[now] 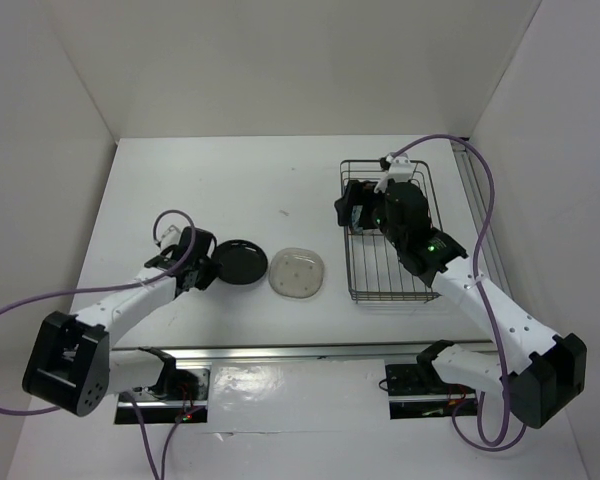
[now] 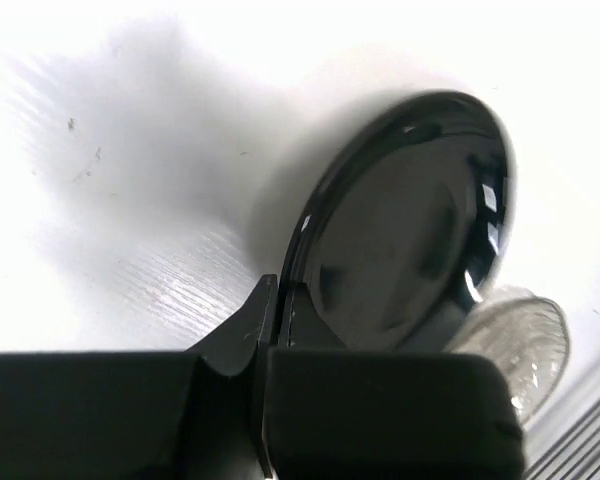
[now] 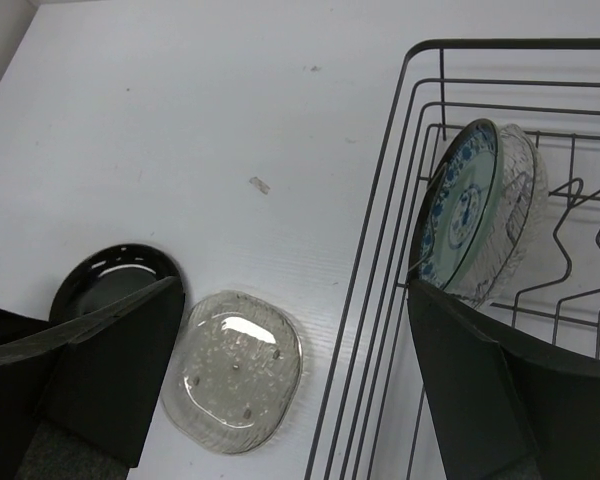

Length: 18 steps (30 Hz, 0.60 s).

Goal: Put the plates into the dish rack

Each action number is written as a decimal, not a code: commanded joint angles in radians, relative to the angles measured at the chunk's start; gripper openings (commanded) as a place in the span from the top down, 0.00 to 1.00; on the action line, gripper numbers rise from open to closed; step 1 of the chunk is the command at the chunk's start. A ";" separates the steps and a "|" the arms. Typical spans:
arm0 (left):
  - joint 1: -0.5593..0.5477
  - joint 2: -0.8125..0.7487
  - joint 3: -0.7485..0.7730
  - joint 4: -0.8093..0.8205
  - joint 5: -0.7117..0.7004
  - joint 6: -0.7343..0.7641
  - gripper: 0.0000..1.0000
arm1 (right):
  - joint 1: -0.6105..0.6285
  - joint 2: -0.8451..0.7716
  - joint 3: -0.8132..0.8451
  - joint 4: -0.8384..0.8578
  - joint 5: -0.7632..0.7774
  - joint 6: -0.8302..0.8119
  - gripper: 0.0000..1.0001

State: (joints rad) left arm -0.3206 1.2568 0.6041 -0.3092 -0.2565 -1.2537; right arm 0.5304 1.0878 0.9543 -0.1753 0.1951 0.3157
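- Where the left arm reaches over the tabletop (image 1: 230, 180), we see the left claw (image 2: 272, 322) pinched together on the rim of the black plate (image 2: 400, 230), w/ the edge caught btwn the two fingers.
- From the top view that black plate sits left of centre on the tabletop. It is tipped up a bit.
- Just beside it, to the right, lies the grey-beige plate (image 1: 298, 271), flat on the tabletop. The two are close, but we can't tell if they touch.
- Right of both stands the rack (image 1: 352, 270), a dark wire basket w/ upright prongs, much bigger than any plate.
- Inside the rack, at its far left end in the right wrist view, the blue-green plate (image 3: 460, 205) stands on edge, leaning slightly.
- Right behind it stands the clear glass plate (image 3: 515, 200), also on edge, the two pressed close face to face.
- Right claw (image 3: 292, 290) hangs above the rack's left side, fingers spread wide apart, nothing btwn them.
- Its view looks down on the rack's left rim, the grey-beige plate below, and part of the black plate behind one finger.
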 commanded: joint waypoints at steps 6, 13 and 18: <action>-0.002 -0.285 0.138 -0.189 -0.199 0.282 1.00 | 0.010 0.017 -0.015 0.120 -0.111 -0.017 0.00; -0.002 -0.419 0.065 0.112 0.098 0.477 1.00 | 0.010 0.064 -0.015 0.275 -0.538 -0.108 0.00; -0.002 -0.574 -0.084 0.401 0.344 0.520 1.00 | 0.010 0.115 -0.015 0.333 -0.718 -0.129 0.00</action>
State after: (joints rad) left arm -0.3222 0.7269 0.5587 -0.1612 -0.1169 -0.8074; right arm 0.5327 1.1854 0.9401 0.0471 -0.3534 0.2295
